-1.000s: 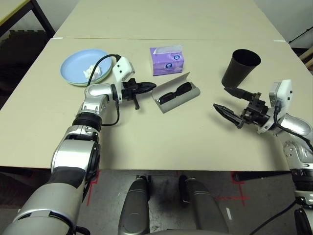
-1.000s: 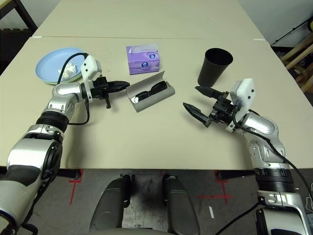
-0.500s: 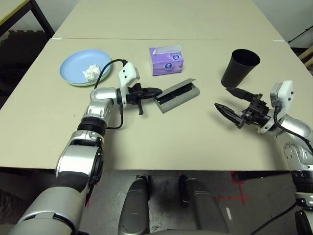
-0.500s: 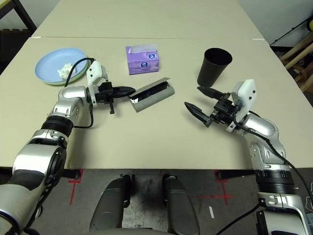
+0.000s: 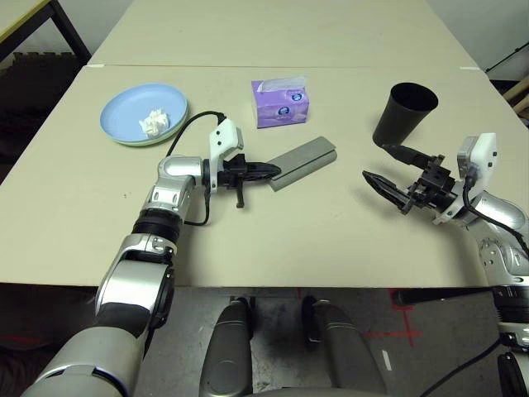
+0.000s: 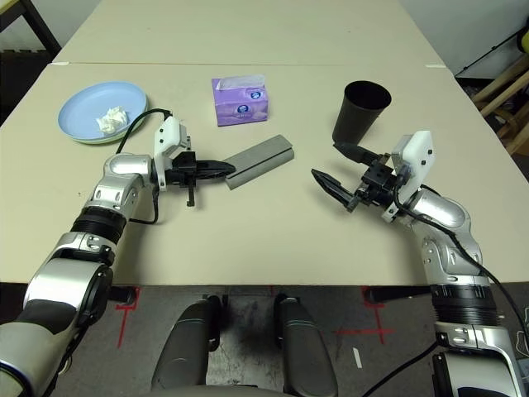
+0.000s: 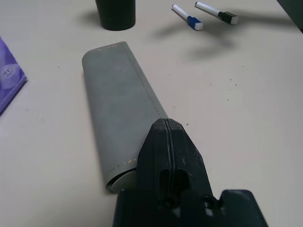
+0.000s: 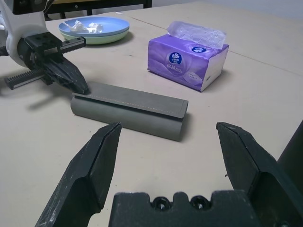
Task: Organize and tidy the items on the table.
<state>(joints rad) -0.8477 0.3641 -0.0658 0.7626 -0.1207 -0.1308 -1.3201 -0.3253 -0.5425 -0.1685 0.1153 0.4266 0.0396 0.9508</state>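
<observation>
The table had a smooth, matte beige top. At its centre lay the glasses case, a grey oblong with a soft felt-like skin, pale stitching along its flap and rounded ends; the lid was down. The left gripper sat at about nine o'clock of the case, its two black fingers clenched tight together with nothing between them, their tapered tip resting on the near end of the case lid.

At twelve o'clock of the case stood the tissue box, a glossy purple soft pack with a thin white sheet puffing from its slot. Toward ten o'clock, near the table's far left, were the plates: a light blue round plate stacked on a pale green one, both smooth and shallow, with a crumpled white tissue lying in the upper plate.

At two o'clock of the case stood the cup, a black, matte, slightly flared tumbler, upright. Just below it hovered the right gripper, its black wedge-shaped fingers spread wide and released, holding nothing. In the left wrist view two white pens with dark caps lay beyond the case, near the cup.
</observation>
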